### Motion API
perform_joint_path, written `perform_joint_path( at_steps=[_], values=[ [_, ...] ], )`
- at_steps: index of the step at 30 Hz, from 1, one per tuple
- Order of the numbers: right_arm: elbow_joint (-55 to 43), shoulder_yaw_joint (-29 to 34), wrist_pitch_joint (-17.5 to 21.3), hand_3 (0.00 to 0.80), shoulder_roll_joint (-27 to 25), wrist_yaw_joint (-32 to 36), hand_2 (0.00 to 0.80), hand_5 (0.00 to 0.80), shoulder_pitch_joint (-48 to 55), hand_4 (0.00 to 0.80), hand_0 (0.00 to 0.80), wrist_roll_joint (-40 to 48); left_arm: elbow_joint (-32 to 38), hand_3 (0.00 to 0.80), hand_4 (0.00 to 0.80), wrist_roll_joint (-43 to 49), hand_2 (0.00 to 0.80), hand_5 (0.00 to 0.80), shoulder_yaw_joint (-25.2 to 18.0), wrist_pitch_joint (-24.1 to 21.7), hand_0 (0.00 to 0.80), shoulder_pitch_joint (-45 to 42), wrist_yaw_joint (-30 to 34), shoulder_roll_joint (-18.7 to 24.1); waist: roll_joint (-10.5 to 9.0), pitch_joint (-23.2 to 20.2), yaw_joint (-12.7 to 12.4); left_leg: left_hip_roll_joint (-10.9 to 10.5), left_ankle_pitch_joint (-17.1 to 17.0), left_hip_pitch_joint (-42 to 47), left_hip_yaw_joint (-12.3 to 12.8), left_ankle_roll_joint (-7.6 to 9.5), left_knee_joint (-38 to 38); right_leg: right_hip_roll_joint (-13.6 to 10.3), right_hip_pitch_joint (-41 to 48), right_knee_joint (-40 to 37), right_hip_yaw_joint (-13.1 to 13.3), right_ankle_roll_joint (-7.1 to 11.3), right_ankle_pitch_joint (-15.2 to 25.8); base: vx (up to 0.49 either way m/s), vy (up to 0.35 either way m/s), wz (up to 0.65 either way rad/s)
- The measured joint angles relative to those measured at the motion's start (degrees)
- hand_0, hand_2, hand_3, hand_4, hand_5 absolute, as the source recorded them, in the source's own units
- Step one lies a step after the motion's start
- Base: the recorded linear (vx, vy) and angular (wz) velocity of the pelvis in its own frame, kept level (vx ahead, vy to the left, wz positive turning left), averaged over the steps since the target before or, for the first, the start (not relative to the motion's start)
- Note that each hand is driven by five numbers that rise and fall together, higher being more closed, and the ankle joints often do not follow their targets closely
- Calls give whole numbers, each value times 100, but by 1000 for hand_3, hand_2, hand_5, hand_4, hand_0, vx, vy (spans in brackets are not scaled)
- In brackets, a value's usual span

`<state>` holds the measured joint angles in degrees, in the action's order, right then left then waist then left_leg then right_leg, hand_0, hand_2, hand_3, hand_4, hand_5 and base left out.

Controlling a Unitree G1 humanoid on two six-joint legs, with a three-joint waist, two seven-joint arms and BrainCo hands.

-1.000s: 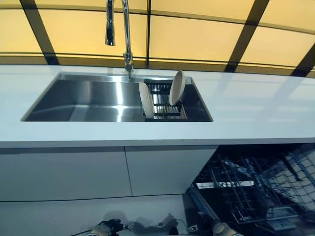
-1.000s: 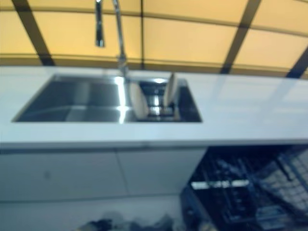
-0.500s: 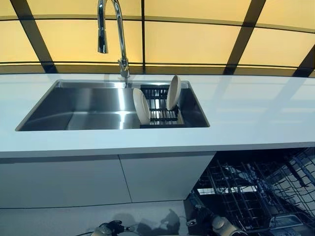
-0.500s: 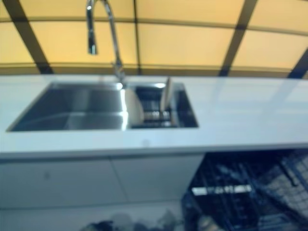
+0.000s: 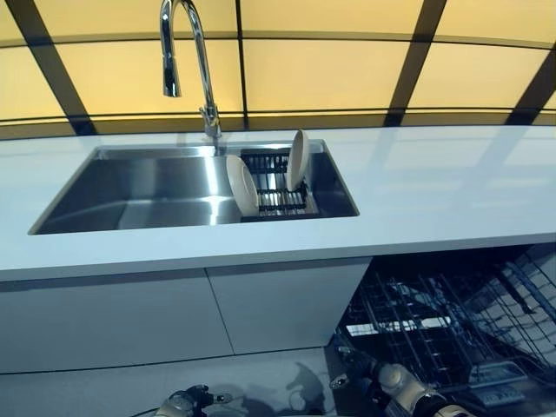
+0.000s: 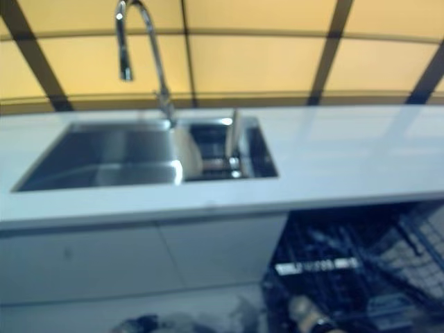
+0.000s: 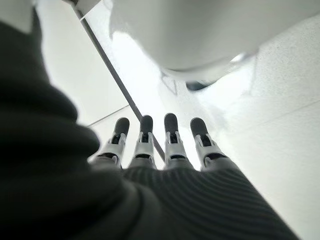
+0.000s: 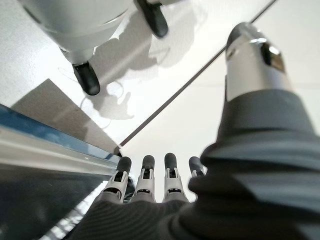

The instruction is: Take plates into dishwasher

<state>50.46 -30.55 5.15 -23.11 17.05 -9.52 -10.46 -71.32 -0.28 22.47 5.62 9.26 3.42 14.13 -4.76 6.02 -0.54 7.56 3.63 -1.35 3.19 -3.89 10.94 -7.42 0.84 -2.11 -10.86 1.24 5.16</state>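
Two cream plates stand on edge in a black rack (image 5: 274, 200) at the right end of the steel sink (image 5: 130, 187): one plate (image 5: 241, 185) at the rack's front left, the other plate (image 5: 298, 160) leaning at its back right. Both hands hang low near the floor, far below the plates. My left hand (image 5: 178, 404) shows at the bottom edge; its wrist view has the fingers (image 7: 170, 145) straight and holding nothing. My right hand (image 5: 395, 382) hangs beside the open dishwasher, its fingers (image 8: 145, 182) straight and holding nothing.
The dishwasher's pulled-out wire rack (image 5: 443, 321) sits under the white counter (image 5: 452, 182) at lower right. A tall curved faucet (image 5: 187, 52) rises behind the sink. White cabinet doors (image 5: 113, 321) close the space below the sink. Yellow panels with dark frames line the back.
The whole picture has shifted, so the camera has moved. The plates stay in the rack. My right hand shows slightly higher at the bottom edge.
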Motion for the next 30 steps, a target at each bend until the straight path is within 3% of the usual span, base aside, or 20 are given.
perform_joint_path(
  at_steps=[1,2,4,5,7,8,10,11,15,20,25,30],
  values=[
    [-431,12,8,0,-297,231,0,0,8,0,0,14,95,0,0,-1,0,0,8,-1,0,-1,59,-15,47,20,39,-77,-5,68,15,17,-163,-41,-31,17,-8,96,45,62,265,1],
    [-850,57,3,0,-551,406,0,0,18,0,0,60,134,0,0,0,0,0,-1,8,0,-4,77,-26,128,46,104,-104,-110,190,-68,-173,-505,-75,-68,52,-18,227,107,43,258,-5],
    [-1460,118,-39,0,-752,709,0,0,95,0,0,136,147,0,0,6,0,0,-42,75,0,-134,69,109,-15,-25,110,-379,-298,412,174,54,-985,-396,-127,14,-69,372,-19,15,230,-21],
    [-1690,137,-59,0,-785,838,0,0,89,0,0,207,148,0,0,7,0,0,-91,123,0,-225,49,182,-13,-30,100,-401,-389,508,326,121,-1204,-470,-135,180,-113,348,-80,15,158,-33],
    [-2250,141,-187,0,-777,1143,0,0,79,0,0,472,159,0,0,5,0,0,-269,201,0,-460,21,349,3,-115,121,-413,-530,724,435,174,-1546,-327,-235,653,-90,406,-106,11,67,-28],
    [-2466,142,-210,0,-760,1329,0,0,25,0,0,657,145,0,0,3,0,0,-294,242,0,-490,7,480,-20,-129,107,-416,-562,705,438,170,-1582,-260,-207,611,-117,498,-202,-18,14,-10],
    [-2601,126,-219,0,-687,1724,0,0,-201,0,0,944,111,0,0,-8,0,0,-400,255,0,-513,-56,582,-29,-139,86,-453,-610,658,509,139,-1579,-240,-94,276,-345,493,-133,-8,2,-4],
    [-2719,113,-290,0,-678,1894,0,0,-280,0,0,1030,114,0,0,-38,0,0,-421,254,0,-508,-103,582,-45,-156,81,-502,-600,632,435,130,-1580,-212,-3,126,-281,469,-135,47,20,3],
    [-3280,63,-731,0,-734,2704,0,0,-458,0,0,1516,159,0,0,-41,0,0,-407,217,0,-592,-59,266,188,-213,83,-479,-571,600,381,83,-1583,-91,130,-158,-223,427,-37,70,28,5],
    [-4206,45,-1333,0,-892,3482,0,0,-513,0,0,1710,158,0,0,-44,0,0,-404,187,0,-602,-64,160,134,-253,99,-392,-531,691,410,8,-1586,7,263,-273,-209,382,-16,50,-9,-4],
    [-4603,228,-1569,0,-1472,3533,0,0,-746,0,0,2314,148,0,0,-39,0,0,-403,126,0,-626,-63,233,30,-318,110,-389,-524,693,447,-2,-1587,4,256,-271,-191,385,-15,5,-7,0],
    [-4598,1370,-1551,0,-1939,2974,0,0,-1057,0,0,3675,149,0,0,-37,0,0,-405,75,0,-726,-59,320,4,-320,123,-375,-522,739,468,-4,-1587,9,272,-270,-148,386,-14,34,-42,-4]
  ],
)
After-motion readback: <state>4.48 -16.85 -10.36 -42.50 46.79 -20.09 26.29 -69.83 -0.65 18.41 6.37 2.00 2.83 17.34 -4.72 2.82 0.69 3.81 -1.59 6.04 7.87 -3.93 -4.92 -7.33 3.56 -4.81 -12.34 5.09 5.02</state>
